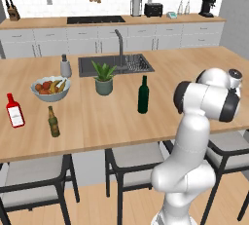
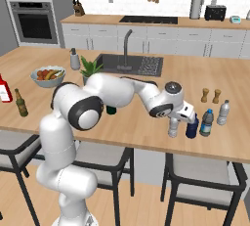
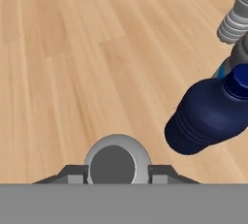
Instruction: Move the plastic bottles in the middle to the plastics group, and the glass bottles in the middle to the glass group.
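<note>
The arm reaches right, pincer (image 3: pixel 116 172) pointing down, jaws clamped.

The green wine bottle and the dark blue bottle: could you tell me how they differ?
The green wine bottle is tall and narrow-necked; the dark blue bottle is short and squat. The green one stands alone mid-counter; the blue one stands by the blue-capped water bottle. Both are upright.

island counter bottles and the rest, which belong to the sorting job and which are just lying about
Part of the job:
- clear bottle, in the gripper
- dark blue bottle
- green wine bottle
- blue-capped water bottle, plastics group
- red flask and olive-brown bottle, glass group

Lying about:
- fruit bowl
- potted plant
- two wooden shakers
- soap dispenser
</note>
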